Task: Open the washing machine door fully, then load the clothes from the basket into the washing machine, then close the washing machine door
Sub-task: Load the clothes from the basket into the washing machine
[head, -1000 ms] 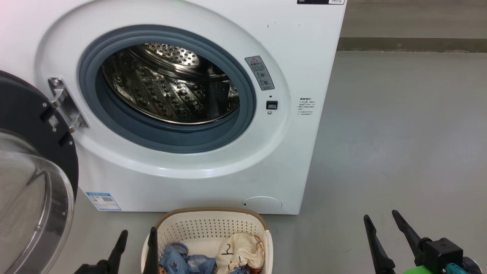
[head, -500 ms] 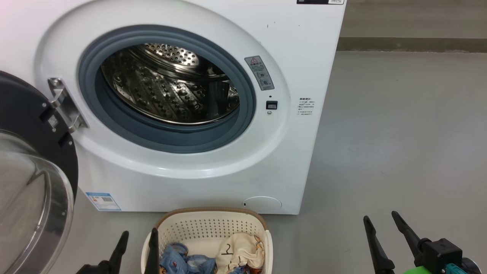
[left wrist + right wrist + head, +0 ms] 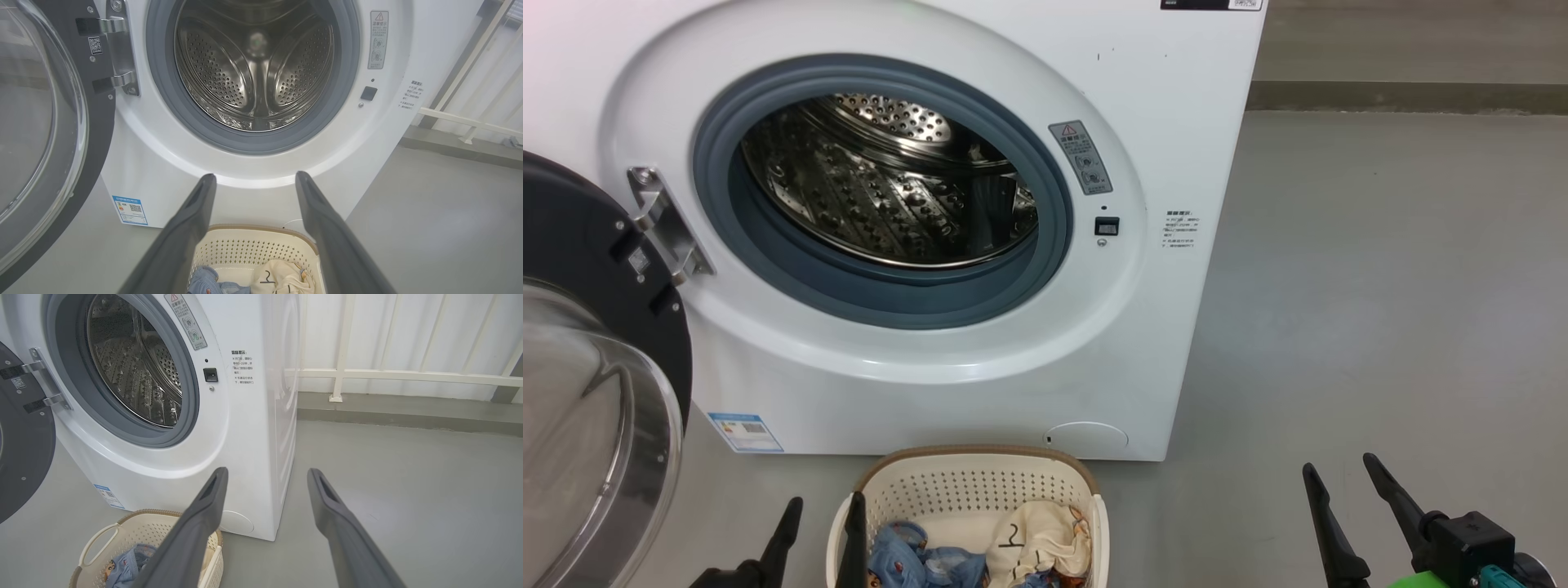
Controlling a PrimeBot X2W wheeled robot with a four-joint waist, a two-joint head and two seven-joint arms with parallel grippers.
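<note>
The white washing machine (image 3: 1176, 122) stands with its steel drum (image 3: 882, 184) empty. Its black-rimmed glass door (image 3: 588, 392) is swung wide open to the left, also seen as the door (image 3: 45, 122) in the left wrist view. On the floor in front sits the cream basket (image 3: 972, 482) holding light blue clothes (image 3: 907, 555) and a cream cloth (image 3: 1037, 535) with a black mark. My left gripper (image 3: 823, 510) is open at the basket's left rim, above the basket (image 3: 253, 249). My right gripper (image 3: 1339, 472) hangs open over bare floor to the right, with the basket (image 3: 135, 531) at its lower left.
Grey floor (image 3: 1380, 286) stretches to the right of the machine. A white railing (image 3: 392, 375) and a low kerb run behind. The open door takes up the space on the left.
The left gripper has stayed in the same place in the head view. Nothing has moved.
</note>
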